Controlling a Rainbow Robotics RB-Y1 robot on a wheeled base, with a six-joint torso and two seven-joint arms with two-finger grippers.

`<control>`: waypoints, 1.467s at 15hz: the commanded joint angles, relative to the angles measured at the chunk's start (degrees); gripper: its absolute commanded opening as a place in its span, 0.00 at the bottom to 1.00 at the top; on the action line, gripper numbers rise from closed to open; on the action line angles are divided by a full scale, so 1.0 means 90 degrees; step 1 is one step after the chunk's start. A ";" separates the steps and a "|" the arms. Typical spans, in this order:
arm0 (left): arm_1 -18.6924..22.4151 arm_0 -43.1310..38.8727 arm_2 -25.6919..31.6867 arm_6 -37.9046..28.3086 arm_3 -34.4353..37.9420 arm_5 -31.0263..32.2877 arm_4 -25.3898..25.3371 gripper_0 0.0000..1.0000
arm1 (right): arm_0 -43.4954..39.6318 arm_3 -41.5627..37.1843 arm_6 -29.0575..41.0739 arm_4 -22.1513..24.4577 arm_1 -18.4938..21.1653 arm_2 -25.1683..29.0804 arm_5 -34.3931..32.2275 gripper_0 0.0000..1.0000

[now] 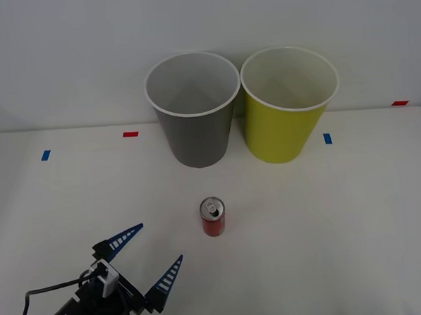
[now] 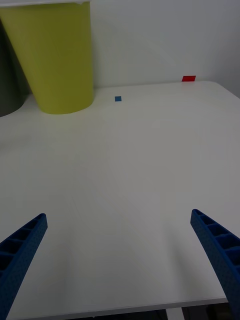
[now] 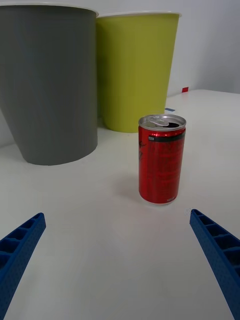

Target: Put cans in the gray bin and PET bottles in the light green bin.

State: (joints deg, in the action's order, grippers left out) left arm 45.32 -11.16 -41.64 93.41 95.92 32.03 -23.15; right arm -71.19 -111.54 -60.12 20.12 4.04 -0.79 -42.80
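The blue ribbed fingers (image 1: 127, 237) of the left gripper (image 1: 146, 258) were spread wide and held nothing, hovering low over the white table (image 1: 342, 235) just short of the red can (image 1: 214, 217), which stood upright between them and the bins. Behind the can, the gray bin (image 1: 193, 109) and the light green bin (image 1: 289, 104) stood side by side, rims nearly touching. The right gripper (image 2: 120, 250) was also wide open over bare table, the light green bin well ahead of it.

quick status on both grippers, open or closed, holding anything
Left gripper: open, holding nothing, short of the red can.
Right gripper: open, holding nothing, over bare table.
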 commanded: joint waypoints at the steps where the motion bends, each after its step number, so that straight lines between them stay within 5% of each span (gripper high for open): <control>1: -0.0289 0.0274 -0.0178 0.0040 -0.0053 -0.0229 0.0004 1.00 | 0.0000 0.0000 0.0000 0.0000 0.0000 0.0000 0.0000 1.00; 8: -0.0650 0.1123 -0.0676 0.0080 -0.0619 -0.0287 -0.0133 1.00 | 0.0000 0.0000 0.0000 0.0000 0.0000 0.0000 0.0000 1.00; 22: -0.1422 0.1856 -0.0676 0.0089 -0.0805 -0.1440 -0.0162 1.00 | 0.0000 0.0000 0.0000 0.0000 0.0000 0.0000 0.0000 1.00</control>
State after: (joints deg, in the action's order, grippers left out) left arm 33.04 4.92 -47.69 94.24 89.10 19.77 -24.58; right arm -71.19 -111.54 -60.12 20.12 4.04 -0.79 -42.80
